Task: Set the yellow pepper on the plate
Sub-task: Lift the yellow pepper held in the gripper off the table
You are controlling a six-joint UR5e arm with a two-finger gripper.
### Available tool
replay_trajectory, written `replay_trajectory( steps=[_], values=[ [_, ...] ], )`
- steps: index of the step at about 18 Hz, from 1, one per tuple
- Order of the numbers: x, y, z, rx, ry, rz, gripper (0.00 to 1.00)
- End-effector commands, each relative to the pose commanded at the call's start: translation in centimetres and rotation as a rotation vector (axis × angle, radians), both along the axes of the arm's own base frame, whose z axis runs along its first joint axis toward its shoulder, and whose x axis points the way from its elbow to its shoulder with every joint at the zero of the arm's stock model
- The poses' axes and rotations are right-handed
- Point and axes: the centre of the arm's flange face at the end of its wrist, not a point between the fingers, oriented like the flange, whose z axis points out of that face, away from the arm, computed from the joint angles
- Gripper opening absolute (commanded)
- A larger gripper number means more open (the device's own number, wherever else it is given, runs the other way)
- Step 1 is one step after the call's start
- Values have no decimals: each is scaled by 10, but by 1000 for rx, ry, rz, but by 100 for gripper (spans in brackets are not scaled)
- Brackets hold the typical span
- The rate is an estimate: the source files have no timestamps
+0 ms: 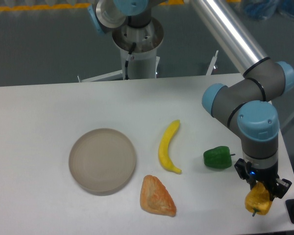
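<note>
White surface [63, 107] fills most of the frame, with the beige plate [103, 159] lying left of centre, then the banana [167, 147] and orange wedge [157, 196] in the middle and the green pepper [217, 157] toward the right. At lower right, close to the surface's edge, the hand [260, 188] looks clamped on the yellow pepper [257, 200], which hangs tilted below it. Such a shallow-looking hold on a ribbed, glossy skin could slip on the long carry leftward, and a low path might knock the green pepper or banana.
</note>
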Motion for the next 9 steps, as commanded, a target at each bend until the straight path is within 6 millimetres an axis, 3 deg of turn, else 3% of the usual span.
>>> replay_trajectory(
  steps=[6, 9],
  values=[
    [2, -1, 0, -2, -2, 0, 38],
    [5, -4, 11, 4, 8, -2, 38]
  ],
)
